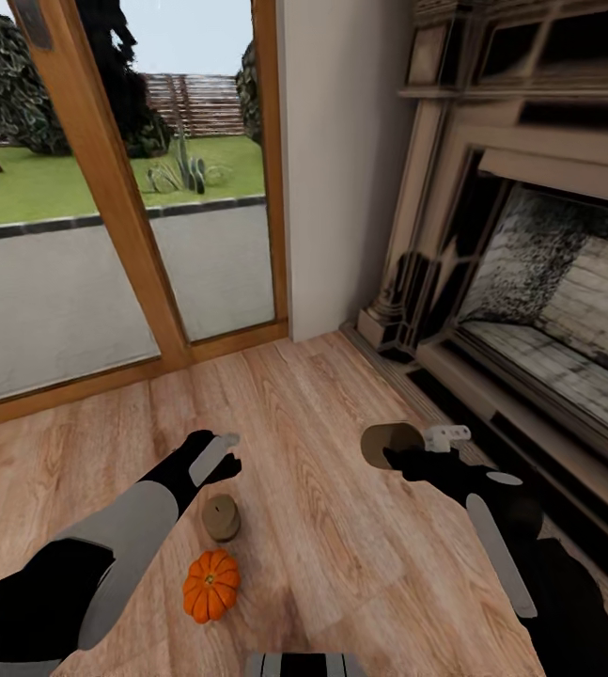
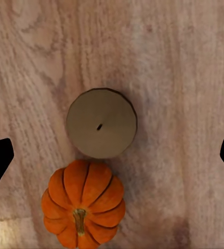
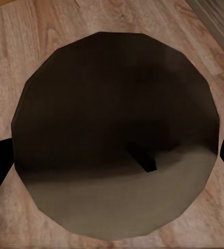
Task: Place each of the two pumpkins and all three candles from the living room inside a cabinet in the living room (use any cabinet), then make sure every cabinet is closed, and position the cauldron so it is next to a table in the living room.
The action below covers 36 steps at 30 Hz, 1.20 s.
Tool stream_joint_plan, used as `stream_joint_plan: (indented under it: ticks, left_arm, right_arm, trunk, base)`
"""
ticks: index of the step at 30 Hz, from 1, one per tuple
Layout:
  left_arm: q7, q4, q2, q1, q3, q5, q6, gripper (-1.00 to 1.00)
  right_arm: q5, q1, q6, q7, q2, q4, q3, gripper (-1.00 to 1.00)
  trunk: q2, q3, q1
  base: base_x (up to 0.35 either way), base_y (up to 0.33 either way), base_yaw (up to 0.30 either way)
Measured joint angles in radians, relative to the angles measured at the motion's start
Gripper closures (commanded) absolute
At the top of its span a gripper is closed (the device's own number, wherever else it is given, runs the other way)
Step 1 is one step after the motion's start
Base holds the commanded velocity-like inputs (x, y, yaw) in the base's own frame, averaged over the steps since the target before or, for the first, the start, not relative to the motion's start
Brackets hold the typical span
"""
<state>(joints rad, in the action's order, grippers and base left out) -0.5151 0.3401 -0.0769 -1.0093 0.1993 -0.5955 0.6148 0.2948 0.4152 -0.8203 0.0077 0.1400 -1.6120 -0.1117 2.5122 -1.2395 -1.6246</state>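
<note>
Wood floor [image 1: 341,527] by the fireplace [image 1: 529,282] carried one pumpkin [image 1: 211,585] and one candle [image 1: 220,517] beneath your spread left hand [image 1: 221,458], your right hand [image 1: 407,451] clamped on another candle [image 1: 386,442]; nothing was stowed.

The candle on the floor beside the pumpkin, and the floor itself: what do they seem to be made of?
The candle looks like matte tan wax: smooth flat top with a small dark wick. The floor looks like light wood planks, showing grain lines and a faint sheen. Being rendered, both are guesses.
</note>
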Motion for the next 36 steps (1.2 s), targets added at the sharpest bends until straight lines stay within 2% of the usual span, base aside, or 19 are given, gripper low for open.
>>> stream_joint_plan:
  ticks: [12, 17, 21, 27, 36]
  left_arm:
    - [0.001, -0.003, 0.009, 0.001, 0.0, 0.009, -0.006, -1.0]
    - [0.002, -0.005, 0.02, 0.003, 0.001, 0.01, -0.007, -1.0]
    - [0.001, -0.006, 0.024, 0.003, 0.004, 0.011, -0.008, -1.0]
    - [0.001, -0.004, 0.025, 0.0, 0.007, 0.011, -0.008, -1.0]
    - [-0.008, 0.002, 0.023, -0.012, 0.006, 0.011, -0.003, -1.0]
  right_arm:
    - [0.0, 0.002, 0.006, 0.004, 0.0, -0.003, 0.006, 1.0]
    - [0.003, -0.001, 0.07, 0.075, -0.006, -0.004, 0.123, 1.0]
    - [0.005, -0.005, 0.112, 0.225, -0.015, -0.004, 0.214, 1.0]
    - [0.003, -0.006, 0.125, 0.29, -0.018, -0.004, 0.25, 1.0]
    - [0.003, -0.006, 0.127, 0.299, -0.018, -0.004, 0.254, 1.0]
  trunk:
    - [0.003, -0.046, -0.005]
    - [0.004, -0.066, -0.008]
    - [0.005, -0.081, -0.009]
    - [0.006, -0.104, -0.012]
    - [0.008, -0.139, -0.016]
  base:
    - [0.0, 0.0, 0.0]
    - [0.0, 0.0, 0.0]
    - [0.0, 0.0, 0.0]
    - [0.0, 0.0, 0.0]
    - [0.0, 0.0, 0.0]
